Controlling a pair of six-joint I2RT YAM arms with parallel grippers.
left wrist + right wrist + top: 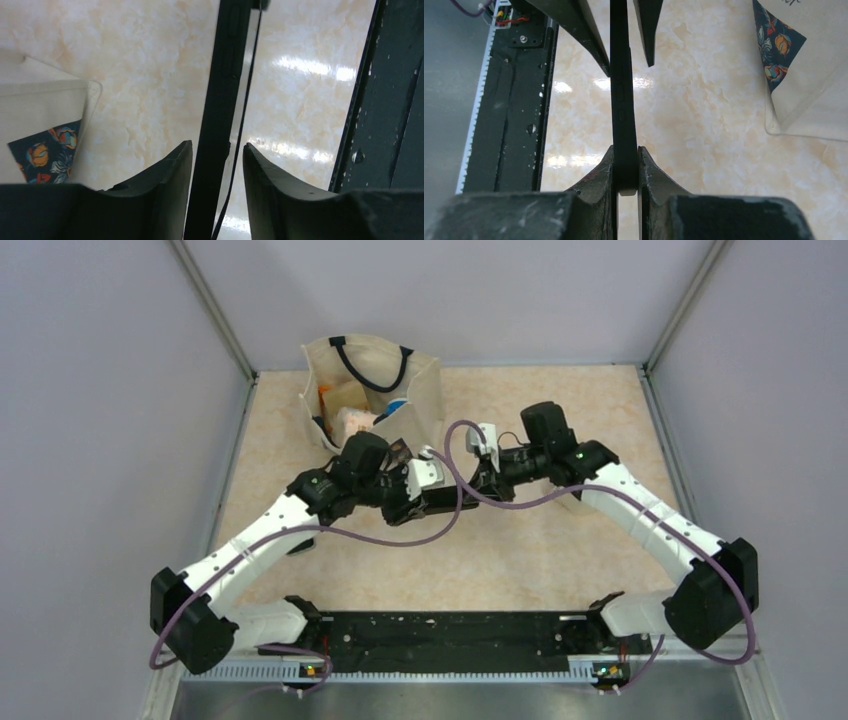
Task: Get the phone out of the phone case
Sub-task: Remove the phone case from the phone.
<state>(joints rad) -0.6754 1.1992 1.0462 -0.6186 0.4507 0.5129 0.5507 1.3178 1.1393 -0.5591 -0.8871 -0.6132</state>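
Note:
The phone in its case (pixel 452 502) is a thin black slab held edge-on in the air between the two arms, above the marble table (pixel 560 550). My right gripper (pixel 625 150) is shut on one end of it (pixel 621 90). My left gripper (pixel 217 150) is open, its fingers straddling the other end (pixel 220 100). The left finger lies close against the slab and the right finger stands apart. A thin clear strip with a dark rim (pixel 246 110) runs beside the slab in that gap. I cannot tell case from phone.
A cream tote bag (pixel 370 390) holding several items stands at the back left; its floral patch shows in both wrist views (pixel 47 155) (pixel 781 45). The black mounting rail (pixel 450 635) runs along the near edge. Grey walls enclose the table.

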